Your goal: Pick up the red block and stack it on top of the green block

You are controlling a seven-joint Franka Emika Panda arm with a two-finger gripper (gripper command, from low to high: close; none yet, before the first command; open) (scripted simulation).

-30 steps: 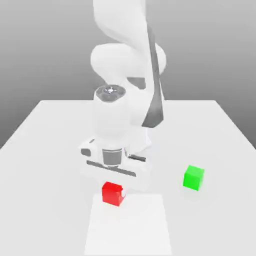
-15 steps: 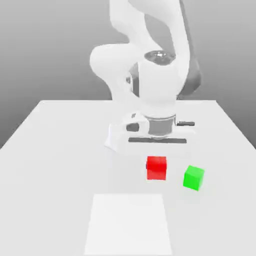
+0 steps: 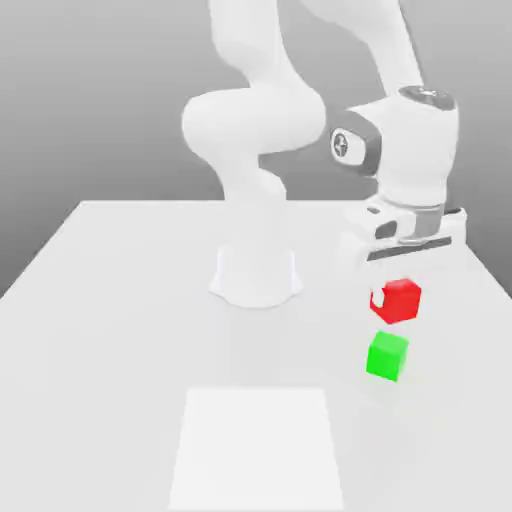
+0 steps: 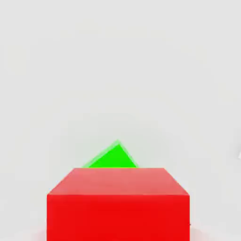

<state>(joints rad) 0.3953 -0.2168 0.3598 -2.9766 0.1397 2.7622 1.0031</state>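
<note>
gripping the red block [image 3: 398, 300] between closed fingers, our gripper [image 3: 393, 293] holds it in the air above the green block [image 3: 387, 356], a clear gap between the two, near the bench's [image 3: 110, 330] edge on the exterior view's right. half a second ago we carried the red block lower and beside the green one, toward the exterior view's left; now it hangs over it. we count one red block, one green block and one paler square patch [image 3: 258, 448] at the bench's near edge.
</note>
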